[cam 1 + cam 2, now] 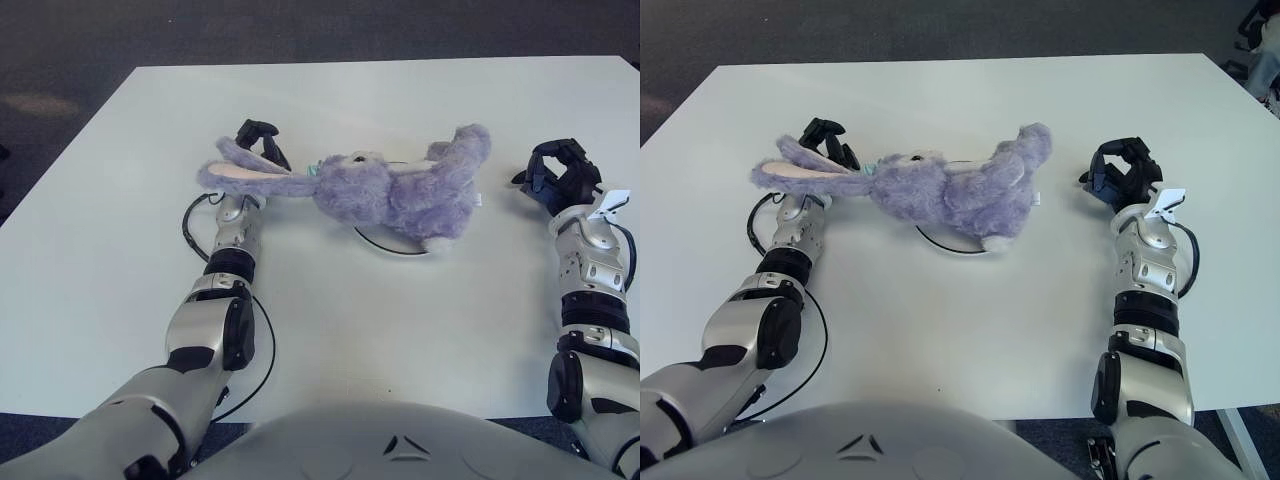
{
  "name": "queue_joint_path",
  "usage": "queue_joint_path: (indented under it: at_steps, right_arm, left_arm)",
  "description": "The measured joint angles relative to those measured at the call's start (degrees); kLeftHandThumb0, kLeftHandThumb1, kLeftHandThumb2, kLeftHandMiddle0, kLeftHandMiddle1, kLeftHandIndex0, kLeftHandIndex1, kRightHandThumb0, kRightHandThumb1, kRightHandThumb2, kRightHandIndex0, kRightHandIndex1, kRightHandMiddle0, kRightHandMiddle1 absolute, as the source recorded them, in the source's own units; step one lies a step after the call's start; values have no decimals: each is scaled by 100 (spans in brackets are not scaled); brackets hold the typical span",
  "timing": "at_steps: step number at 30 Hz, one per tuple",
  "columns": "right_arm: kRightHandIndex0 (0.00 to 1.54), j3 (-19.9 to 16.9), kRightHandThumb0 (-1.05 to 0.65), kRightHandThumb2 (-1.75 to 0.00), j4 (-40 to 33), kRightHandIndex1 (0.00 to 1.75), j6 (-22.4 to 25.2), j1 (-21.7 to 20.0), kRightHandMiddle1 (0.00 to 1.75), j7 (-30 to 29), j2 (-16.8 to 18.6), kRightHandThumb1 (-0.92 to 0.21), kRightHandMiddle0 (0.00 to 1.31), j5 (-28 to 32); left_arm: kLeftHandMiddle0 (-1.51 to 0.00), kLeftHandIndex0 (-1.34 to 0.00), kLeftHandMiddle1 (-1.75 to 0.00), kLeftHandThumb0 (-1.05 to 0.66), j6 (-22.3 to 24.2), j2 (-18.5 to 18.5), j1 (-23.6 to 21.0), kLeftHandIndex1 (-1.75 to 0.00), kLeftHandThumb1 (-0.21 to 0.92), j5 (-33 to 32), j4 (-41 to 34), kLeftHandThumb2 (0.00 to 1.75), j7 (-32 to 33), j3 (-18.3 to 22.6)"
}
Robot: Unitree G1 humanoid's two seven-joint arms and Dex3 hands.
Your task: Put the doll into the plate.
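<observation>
The doll (395, 190) is a purple plush rabbit lying on its side across the middle of the table. It lies over a white plate (383, 249), of which only the near rim shows beneath its body. Its long ears (250, 178) stretch out to the left, off the plate. My left hand (258, 138) is under and behind the ears, which lie across it. My right hand (556, 175) is to the right of the doll, apart from it, with curled fingers holding nothing.
The white table (400, 330) runs to its edges on all sides, with dark carpet beyond the far edge. A black cable (192, 215) loops beside my left wrist.
</observation>
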Motion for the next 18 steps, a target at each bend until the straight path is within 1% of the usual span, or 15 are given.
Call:
queue_joint_path:
  at_steps: [5,12,18]
  right_arm:
    - [61,2,-1,-117,94,163,-52,-50,175,25,-2,-43,29,0]
    - [60,24,-1,-116,170,163,-55,-118,175,69,-3,-43,29,-2]
    - [59,39,-1,-117,257,165,-118,-164,175,129,-3,-43,28,-3]
  left_arm:
    - [-111,-57,-175,-46,3,118,-115,-175,37,123,156,125,459,35]
    - [-107,-54,-175,-45,22,339,-247,-175,41,435,368,121,1166,27]
    - [-102,-50,-175,-44,145,699,-365,-175,46,572,640,114,1308,34]
